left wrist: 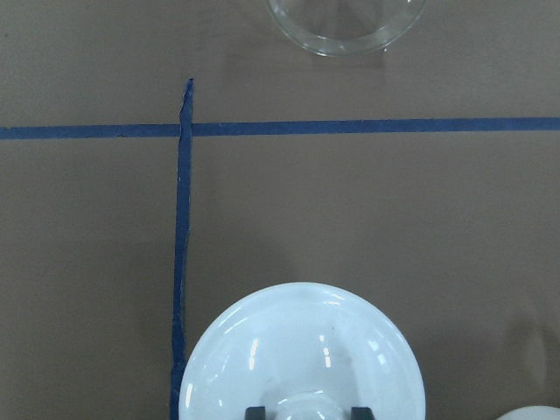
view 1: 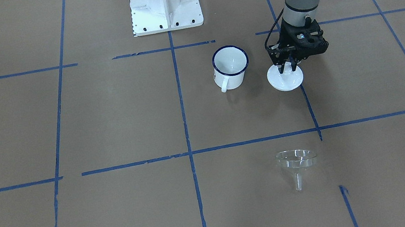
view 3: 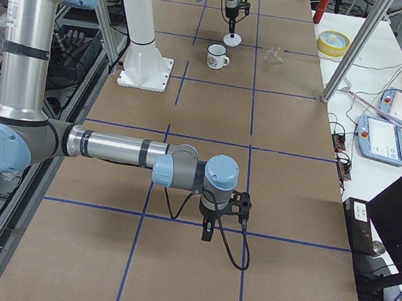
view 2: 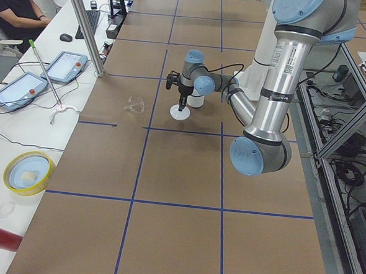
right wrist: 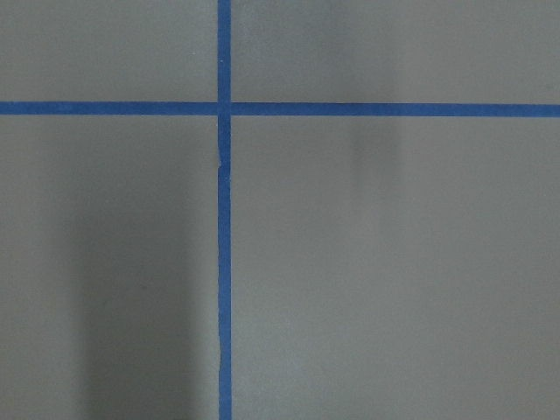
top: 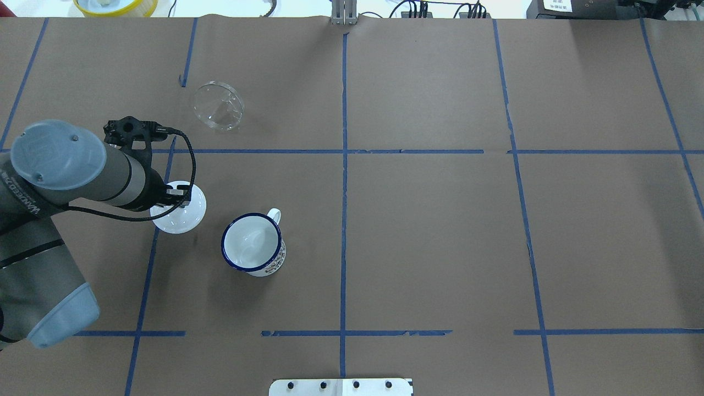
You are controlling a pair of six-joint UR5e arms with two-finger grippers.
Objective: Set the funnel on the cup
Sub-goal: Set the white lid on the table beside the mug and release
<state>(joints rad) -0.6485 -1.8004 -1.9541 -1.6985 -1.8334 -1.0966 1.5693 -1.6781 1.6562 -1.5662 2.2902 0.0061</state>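
The clear funnel (view 1: 296, 159) lies on its side on the brown paper, stem towards the operators' side; it also shows in the overhead view (top: 218, 104) and at the top of the left wrist view (left wrist: 346, 22). The white cup (view 1: 230, 66) with a dark blue rim stands upright and empty (top: 253, 243). My left gripper (view 1: 287, 69) is beside the cup, shut on the knob of a round white lid (view 1: 285, 78), which is lifted clear of the paper (left wrist: 302, 350). My right gripper (view 3: 207, 232) hangs far from these things; I cannot tell whether it is open or shut.
The robot's white base (view 1: 165, 3) stands behind the cup. Blue tape lines (top: 344, 165) cross the paper. A yellow dish (top: 115, 5) and cables lie past the table's far edge. An operator (view 2: 17, 9) sits at a side bench with tablets.
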